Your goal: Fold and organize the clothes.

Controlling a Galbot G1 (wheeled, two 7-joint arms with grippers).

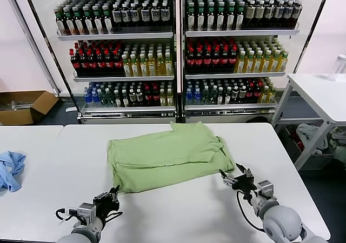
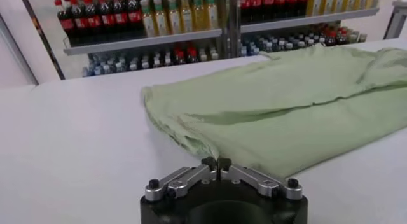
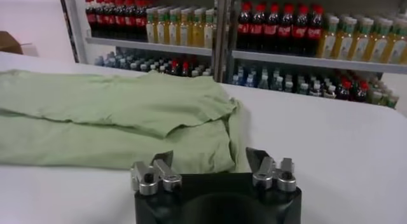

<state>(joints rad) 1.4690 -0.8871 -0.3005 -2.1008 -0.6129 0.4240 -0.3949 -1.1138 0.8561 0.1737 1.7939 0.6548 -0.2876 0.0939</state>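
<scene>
A: Where's the polo shirt [image 1: 167, 156]?
B: Mid table [image 1: 178, 216], part-folded, flat. Blue cloth [image 1: 11, 170] far left, not ours.
A: Grippers?
B: Left gripper [image 1: 112, 195] pinched closed, holding shirt's near-left corner. Right gripper [image 1: 237, 177] spread wide, empty, just off near-right edge.
A: Step?
B: Looks btwn folds; next prob needs a fresh grab on an edge

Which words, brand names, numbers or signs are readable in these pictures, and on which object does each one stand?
None can be read.
Labels on the drink bottles in the glass-door shelves: too small and blurred.
Brown cardboard box: no print shows.
Folded light green fabric polo shirt on the white table: no graphic shows.
</scene>
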